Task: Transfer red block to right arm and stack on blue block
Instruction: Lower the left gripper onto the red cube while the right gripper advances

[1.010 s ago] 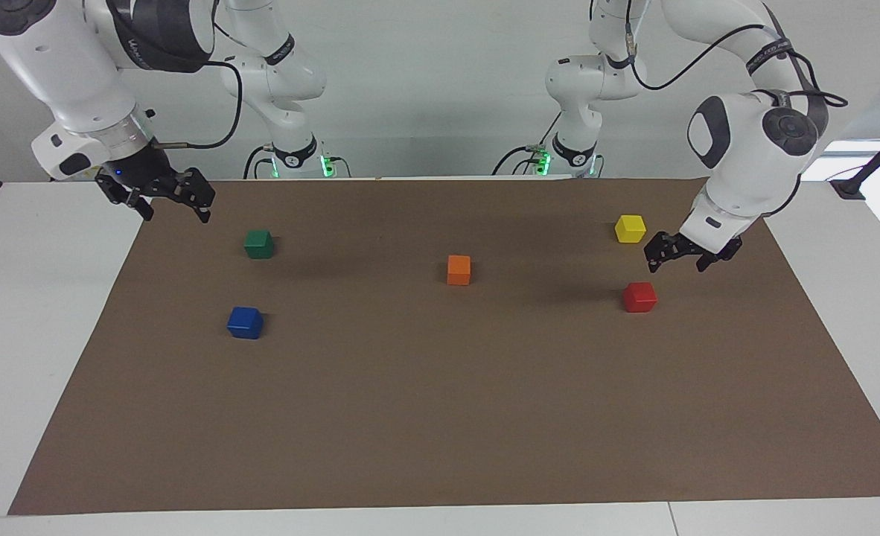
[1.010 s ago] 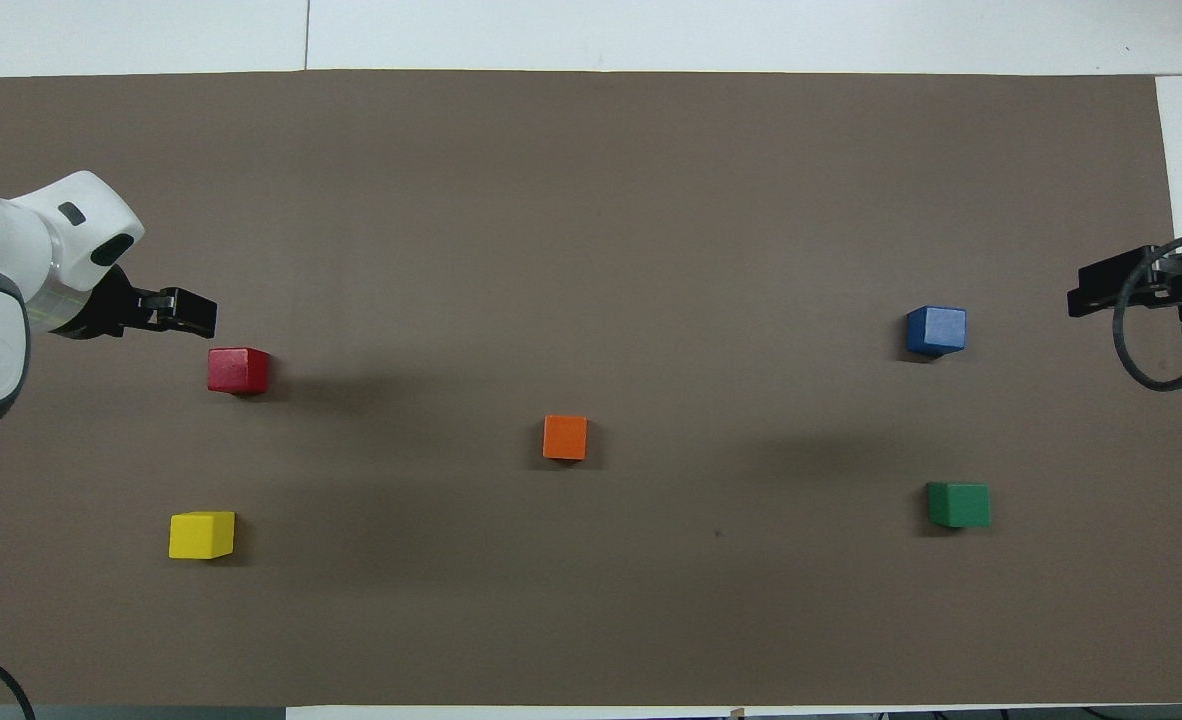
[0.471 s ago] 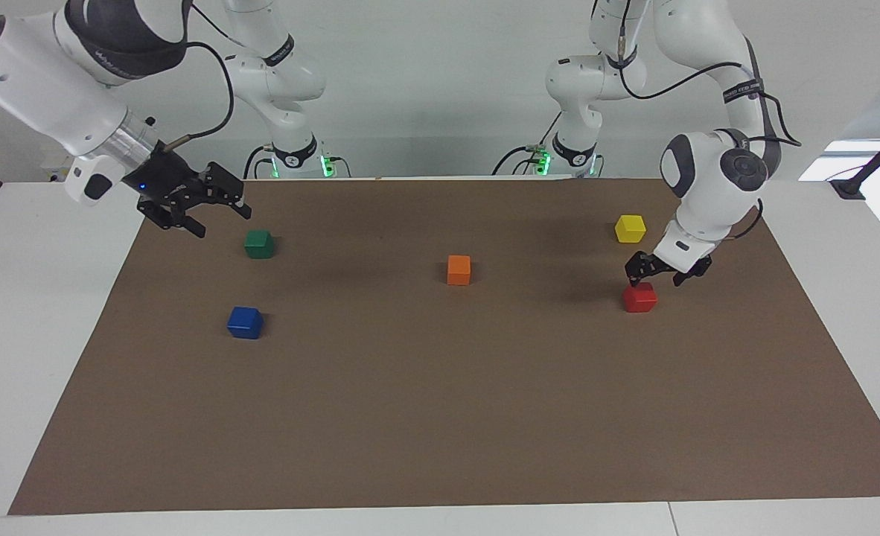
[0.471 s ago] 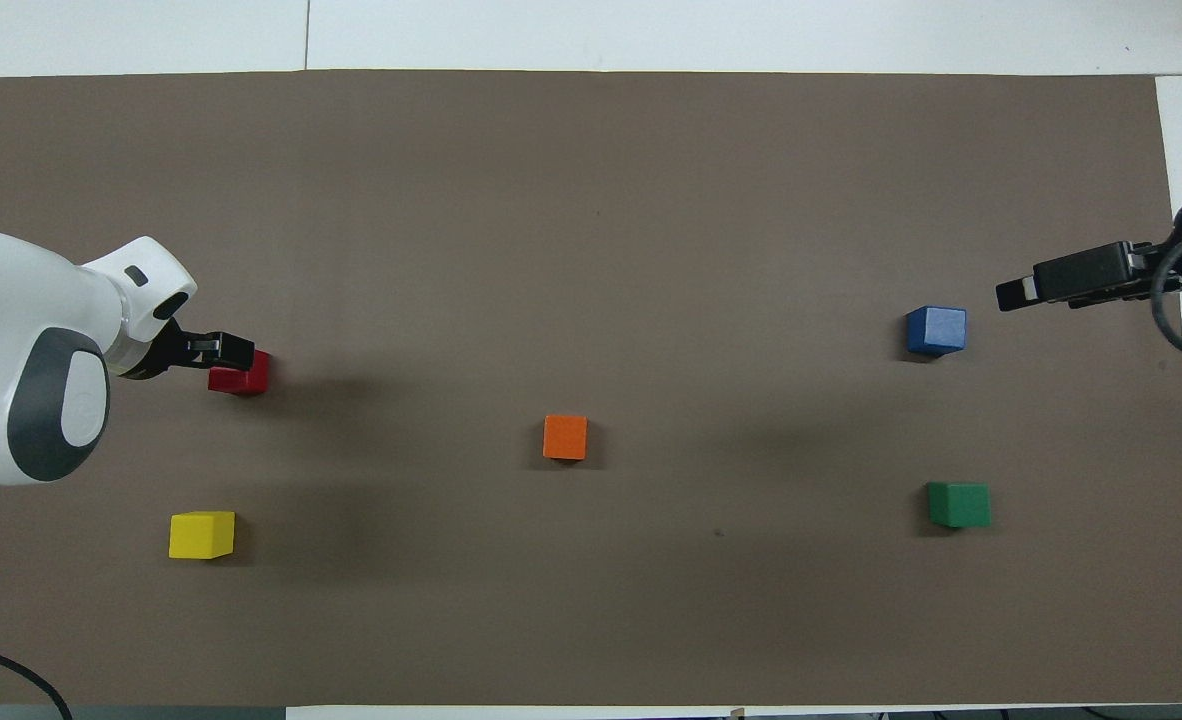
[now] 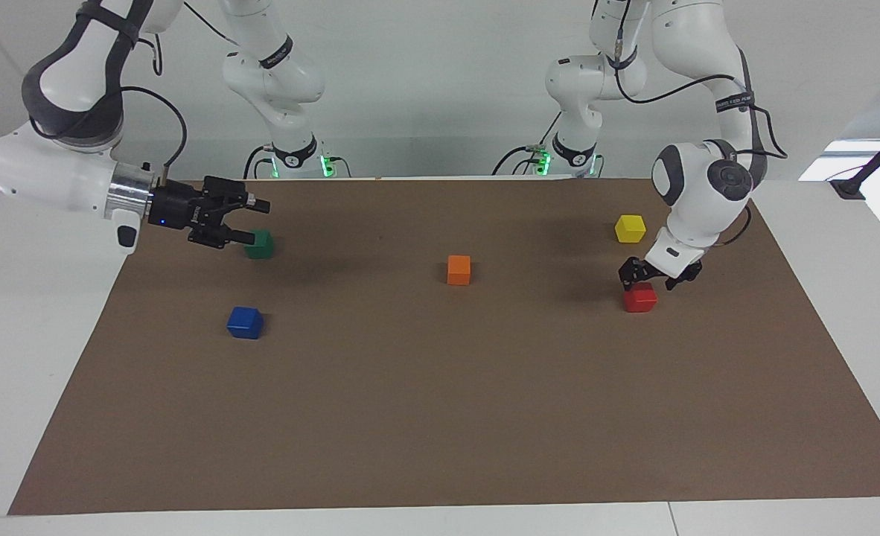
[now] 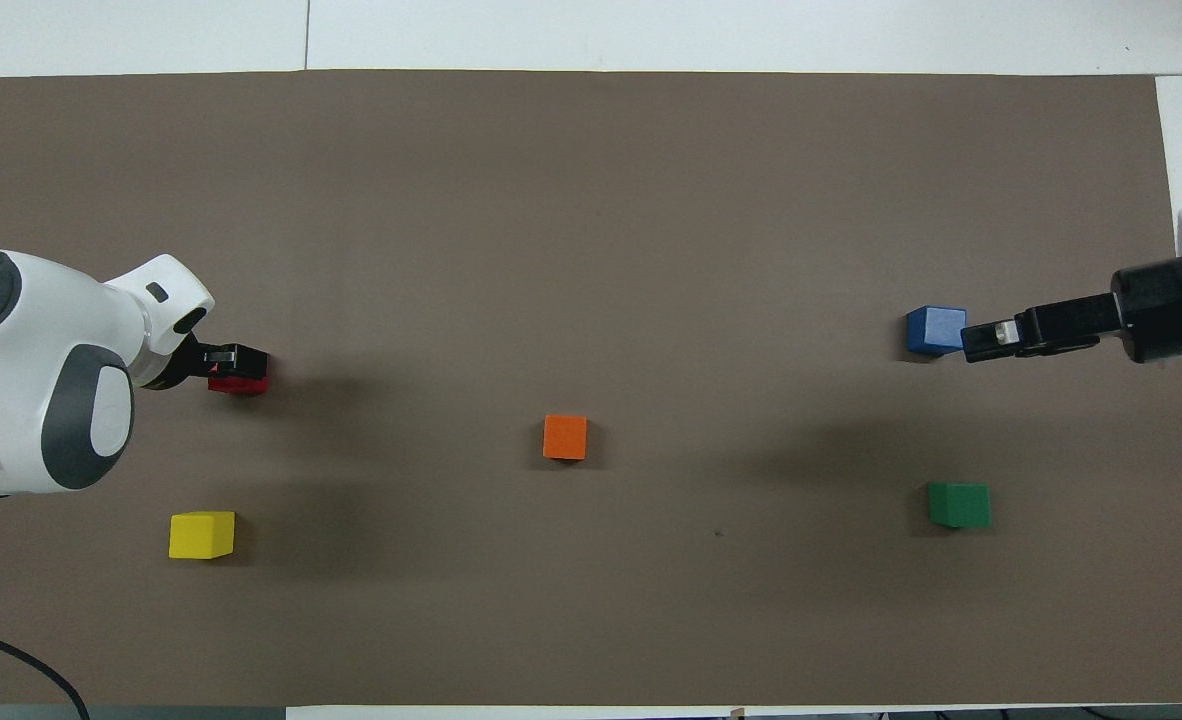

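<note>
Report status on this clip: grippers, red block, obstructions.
Left gripper open, low over small red cube, which sits on brown mat. Right gripper open, raised. Nothing blocking the cube.

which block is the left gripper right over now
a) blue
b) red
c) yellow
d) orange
b: in the facing view the left gripper hangs with its fingers apart just above the red block, which sits on the mat; the overhead view shows that gripper covering most of that block.
</note>
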`<state>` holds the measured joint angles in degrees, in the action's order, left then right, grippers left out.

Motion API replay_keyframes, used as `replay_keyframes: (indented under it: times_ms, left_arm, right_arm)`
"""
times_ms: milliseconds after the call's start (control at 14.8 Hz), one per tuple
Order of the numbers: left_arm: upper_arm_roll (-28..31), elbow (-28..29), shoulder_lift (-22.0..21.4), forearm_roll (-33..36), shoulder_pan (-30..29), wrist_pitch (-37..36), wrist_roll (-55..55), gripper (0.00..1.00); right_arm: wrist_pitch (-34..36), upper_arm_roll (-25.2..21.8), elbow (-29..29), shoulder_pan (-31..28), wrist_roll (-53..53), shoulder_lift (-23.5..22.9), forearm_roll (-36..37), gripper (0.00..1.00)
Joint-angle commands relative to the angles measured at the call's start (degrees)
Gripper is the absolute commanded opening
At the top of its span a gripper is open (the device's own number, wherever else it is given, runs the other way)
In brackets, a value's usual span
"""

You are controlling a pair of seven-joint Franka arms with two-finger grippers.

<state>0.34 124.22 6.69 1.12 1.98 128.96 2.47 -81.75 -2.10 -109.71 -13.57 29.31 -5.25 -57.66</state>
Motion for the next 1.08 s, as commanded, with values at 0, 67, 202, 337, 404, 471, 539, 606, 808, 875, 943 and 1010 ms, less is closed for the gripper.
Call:
replay_keyframes:
  times_ms: [0,67,202,337,404,471,539,606,808,875,943,1010]
  left_arm:
    - [0.3,0.8,0.8,-0.2,0.5,2.4,-2.2,1.0]
    - [0.3,0.8,1.0,-0.2,0.7,2.6,-2.4,1.0]
    - [0.3,0.7,1.9,-0.2,0.8,3.7,-2.4,1.0]
    - [0.2,0.6,2.8,-0.2,1.2,4.1,-2.6,1.0]
    - [0.2,0.6,2.9,-0.2,1.4,4.1,-2.5,1.0]
    - [0.2,0.6,2.9,-0.2,1.3,4.0,-2.5,0.97]
    - [0.2,0.5,2.9,-0.2,1.2,4.0,-2.5,0.82]
    - [0.2,0.5,2.9,-0.2,1.1,3.8,-2.5,0.63]
    - [0.2,-0.2,2.9,-0.2,0.5,2.2,-2.3,0.0]
    - [0.2,-1.4,2.9,-0.2,0.4,0.3,-2.2,0.0]
    - [0.2,-3.3,2.9,-0.8,0.5,-2.4,-2.6,0.0]
    - [0.2,-5.5,2.8,-3.4,0.4,-5.5,-2.9,0.0]
  right_arm:
    - [3.1,0.5,-7.1,-1.4,1.5,1.6,-8.4,1.0]
    - [4.7,0.5,-7.4,-1.4,1.4,1.4,-10.9,1.0]
    - [9.7,0.5,-8.8,-1.7,1.9,-1.3,-16.5,1.0]
    - [12.8,0.5,-8.1,-2.4,4.8,-6.4,-21.3,1.0]
    - [13.0,0.6,-7.5,-2.4,5.1,-7.8,-23.2,1.0]
    - [14.0,0.6,-7.1,-2.2,5.1,-9.2,-25.7,1.0]
    - [14.9,0.6,-7.2,-1.7,6.1,-10.5,-28.4,1.0]
    - [15.9,0.6,-7.2,-1.6,7.8,-11.7,-30.9,1.0]
    - [19.6,0.6,-6.7,-1.7,8.1,-14.4,-35.9,1.0]
    - [20.5,0.6,-6.4,-1.6,8.3,-15.5,-36.6,1.0]
    - [21.0,0.6,-6.4,-1.6,8.6,-15.9,-36.9,1.0]
    - [21.5,0.6,-6.5,-1.5,9.1,-15.9,-36.9,1.0]
